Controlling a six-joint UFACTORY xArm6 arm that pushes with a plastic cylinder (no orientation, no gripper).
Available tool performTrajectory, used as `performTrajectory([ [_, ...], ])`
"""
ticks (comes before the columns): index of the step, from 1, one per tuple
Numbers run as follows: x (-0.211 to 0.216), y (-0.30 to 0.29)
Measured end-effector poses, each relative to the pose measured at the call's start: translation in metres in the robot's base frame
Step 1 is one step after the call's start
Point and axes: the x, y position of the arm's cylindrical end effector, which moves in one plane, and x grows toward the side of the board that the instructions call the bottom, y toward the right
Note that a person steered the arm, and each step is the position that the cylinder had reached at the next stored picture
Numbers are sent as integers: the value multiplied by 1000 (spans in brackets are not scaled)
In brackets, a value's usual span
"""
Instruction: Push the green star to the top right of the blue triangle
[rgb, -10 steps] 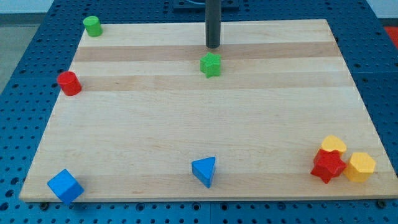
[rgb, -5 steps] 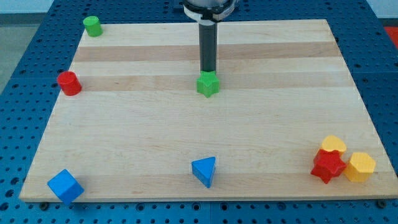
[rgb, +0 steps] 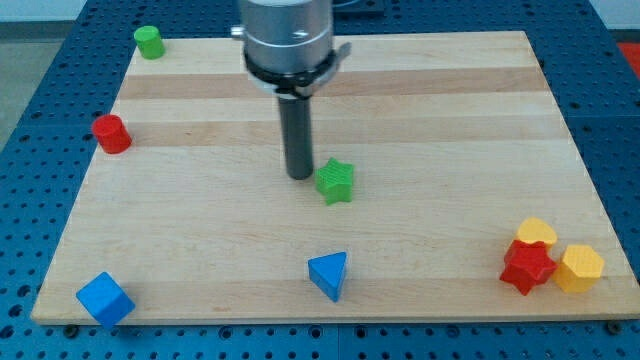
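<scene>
My tip (rgb: 299, 176) just left of green star (rgb: 336, 182), above blue triangle (rgb: 329, 275)

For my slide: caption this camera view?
My tip at the green star's left, above the blue triangle.

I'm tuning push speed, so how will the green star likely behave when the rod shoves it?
The green star looks small, rigid and flat-based, so it should slide on the smooth wooden board rather than roll or tip. My tip sits just to its left in the view, off-centre, so its points may make it spin sideways. It probably weighs little.
</scene>
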Motion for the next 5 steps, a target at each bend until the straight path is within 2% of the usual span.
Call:
performTrajectory([
  [2,4,-16],
  [5,45,43],
])
